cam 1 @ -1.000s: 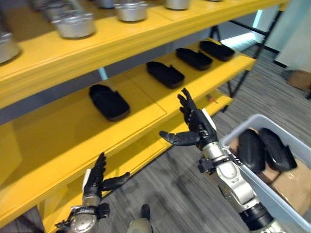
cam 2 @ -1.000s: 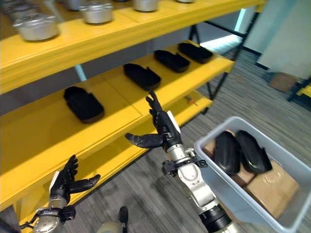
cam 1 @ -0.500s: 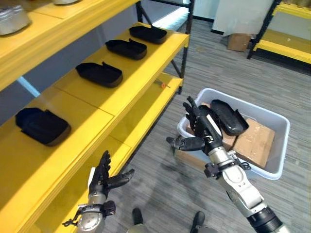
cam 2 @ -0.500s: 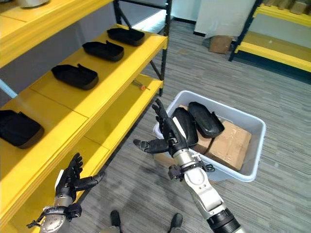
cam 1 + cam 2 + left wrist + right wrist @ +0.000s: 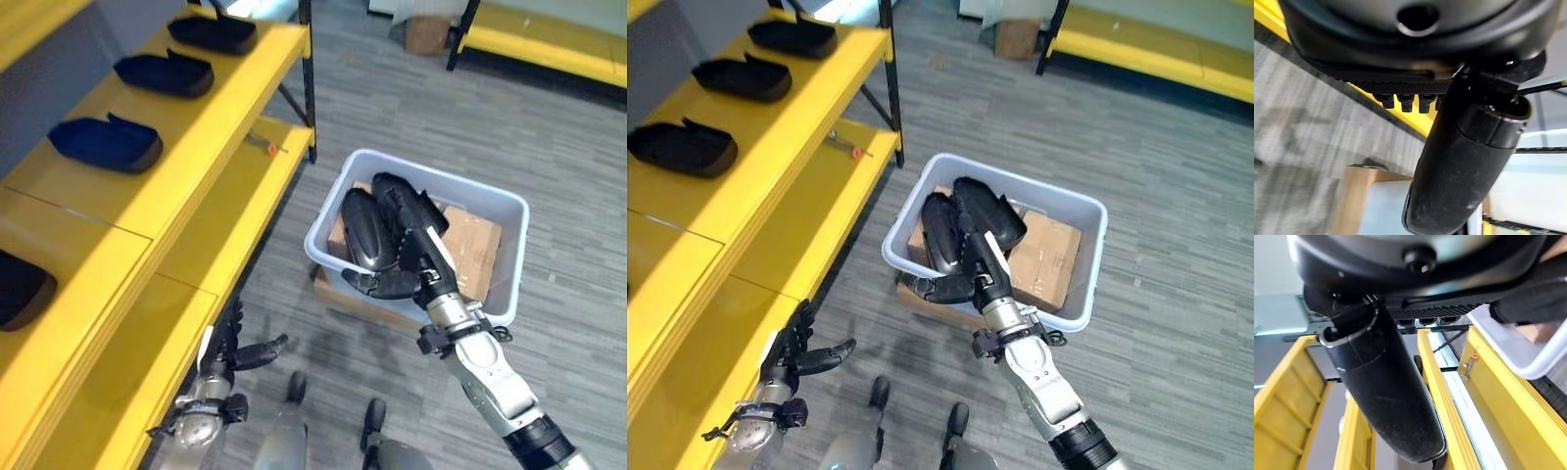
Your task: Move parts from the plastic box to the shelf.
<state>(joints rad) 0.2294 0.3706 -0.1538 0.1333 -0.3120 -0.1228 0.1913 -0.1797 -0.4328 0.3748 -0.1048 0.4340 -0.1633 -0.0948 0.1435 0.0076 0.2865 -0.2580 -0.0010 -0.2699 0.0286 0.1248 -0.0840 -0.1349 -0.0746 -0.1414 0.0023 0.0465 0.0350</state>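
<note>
A pale grey plastic box (image 5: pixel 490 211) stands on the floor right of the yellow shelf (image 5: pixel 186 176). Two black shell-shaped parts (image 5: pixel 364 230) (image 5: pixel 402 201) lie in its left half. My right hand (image 5: pixel 419 259) is open over the box's near rim, its fingers straight in the air above the parts and its thumb (image 5: pixel 377 284) outside the near wall. It holds nothing. Several more black parts (image 5: pixel 106 145) (image 5: pixel 164 73) (image 5: pixel 213 32) lie in a row on the shelf's middle board. My left hand (image 5: pixel 233 345) is open and idle, low beside the shelf's bottom board.
A brown carton (image 5: pixel 472 240) fills the box's right half, and flat cardboard (image 5: pixel 338 292) lies under the box. A small red-handled tool (image 5: pixel 266 147) rests on the lower board. A second yellow rack (image 5: pixel 549 39) and a carton (image 5: pixel 426 34) stand at the back.
The view has swung right and down from the shelf towards the box. My right hand has come down a little and over the box's near rim, still in mid-air above the black parts. The left hand stays open.
</note>
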